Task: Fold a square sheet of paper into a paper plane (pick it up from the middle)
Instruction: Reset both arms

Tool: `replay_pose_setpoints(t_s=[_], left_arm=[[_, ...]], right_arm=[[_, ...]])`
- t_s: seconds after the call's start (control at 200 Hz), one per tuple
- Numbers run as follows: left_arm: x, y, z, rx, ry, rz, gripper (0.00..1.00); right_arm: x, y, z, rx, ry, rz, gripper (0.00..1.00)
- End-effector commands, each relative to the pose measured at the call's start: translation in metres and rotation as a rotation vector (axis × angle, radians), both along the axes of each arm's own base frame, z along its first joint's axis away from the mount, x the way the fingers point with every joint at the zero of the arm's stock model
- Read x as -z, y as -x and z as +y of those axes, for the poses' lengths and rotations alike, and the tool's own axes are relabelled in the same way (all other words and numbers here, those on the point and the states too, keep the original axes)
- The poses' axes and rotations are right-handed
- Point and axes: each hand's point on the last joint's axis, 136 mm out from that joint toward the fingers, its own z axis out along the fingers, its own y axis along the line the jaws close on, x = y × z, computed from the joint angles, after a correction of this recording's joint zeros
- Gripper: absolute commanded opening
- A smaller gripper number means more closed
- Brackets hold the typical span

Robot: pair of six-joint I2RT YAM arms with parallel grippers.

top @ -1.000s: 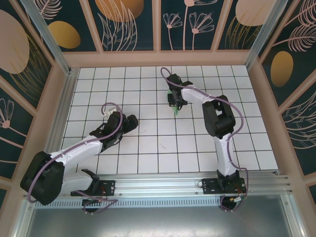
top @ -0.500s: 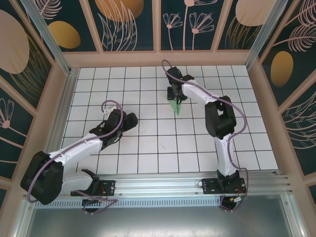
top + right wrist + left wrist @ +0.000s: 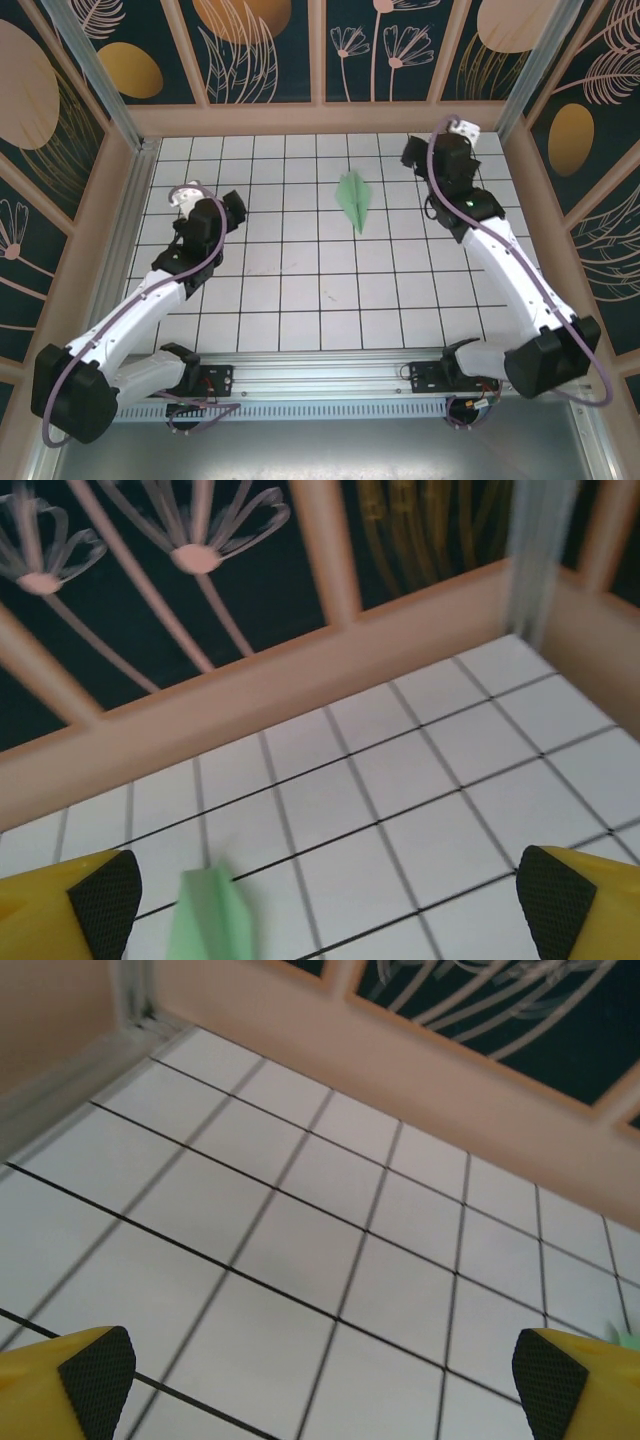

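A: Where is the paper plane point(image 3: 354, 200)?

B: It lies flat on the white tiled table point(image 3: 300, 290), in the far half and about midway across. It is a slim, light green dart with its sharp tip pointing toward the arm bases and its broader end toward the far wall.

A: Is either arm touching it?

B: No, it lies free of both. The right hand point(image 3: 413, 153) is up near the far right corner and is the closer of the two. The left hand point(image 3: 228, 208) is well off to the other side.

A: How do the right hand's fingers stand?

B: Spread wide. In its wrist view, the right hand point(image 3: 330, 895) has its yellow fingers with black pads point(image 3: 105, 900) at opposite edges, with tiles and the plane in view between them. The plane point(image 3: 210, 920) is a blurred green shape just beside one pad.

A: And the left?

B: Also spread wide and gripping nothing. In the left wrist view, the left hand point(image 3: 320, 1375) has bare tiles between its pads point(image 3: 95, 1375), with a sliver of green point(image 3: 628, 1340) at the edge.

A: Any lettering on the wall panels point(image 3: 250, 50)?

B: They carry printed flowers, leaves and orange ovals on dark teal.
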Motion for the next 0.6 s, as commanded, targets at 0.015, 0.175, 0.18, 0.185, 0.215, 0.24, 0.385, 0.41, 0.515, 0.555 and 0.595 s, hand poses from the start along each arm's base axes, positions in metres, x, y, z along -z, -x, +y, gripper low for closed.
replay_pose_setpoints(t_s=[0.015,0.175,0.18,0.185,0.215,0.24,0.385,0.41,0.515,0.555,0.595], left_arm=[[-0.006,0.009,0.053,-0.167,-0.135,-0.045,0.98],[0.005,0.024,0.08,-0.217,-0.276,-0.106,0.99],[0.005,0.024,0.08,-0.216,-0.28,-0.111,0.99],[0.005,0.025,0.081,-0.217,-0.284,-0.116,0.99],[0.008,0.027,0.084,-0.218,-0.31,-0.132,0.99],[0.009,0.029,0.086,-0.216,-0.326,-0.143,0.99],[0.021,0.028,0.098,-0.22,-0.346,-0.163,0.99],[0.023,0.027,0.099,-0.218,-0.346,-0.173,0.98],[0.039,0.02,0.1,-0.182,-0.377,-0.165,0.99],[0.044,0.018,0.099,-0.169,-0.387,-0.16,0.98],[0.05,0.015,0.098,-0.153,-0.397,-0.15,0.98]], right_arm=[[0.018,0.018,-0.054,0.173,-0.006,-0.132,0.99],[0.079,0.048,-0.1,0.283,0.027,-0.14,0.99],[0.081,0.049,-0.101,0.284,0.031,-0.137,0.99],[0.083,0.049,-0.101,0.283,0.032,-0.137,0.99],[0.097,0.051,-0.104,0.282,0.059,-0.124,0.99],[0.106,0.053,-0.104,0.275,0.081,-0.122,0.99],[0.15,0.059,-0.102,0.235,0.144,-0.143,0.99],[0.157,0.059,-0.103,0.238,0.151,-0.136,0.99],[0.174,0.051,-0.095,0.182,0.189,-0.124,0.99],[0.177,0.05,-0.093,0.16,0.206,-0.127,0.99],[0.179,0.046,-0.089,0.133,0.219,-0.134,0.99]])
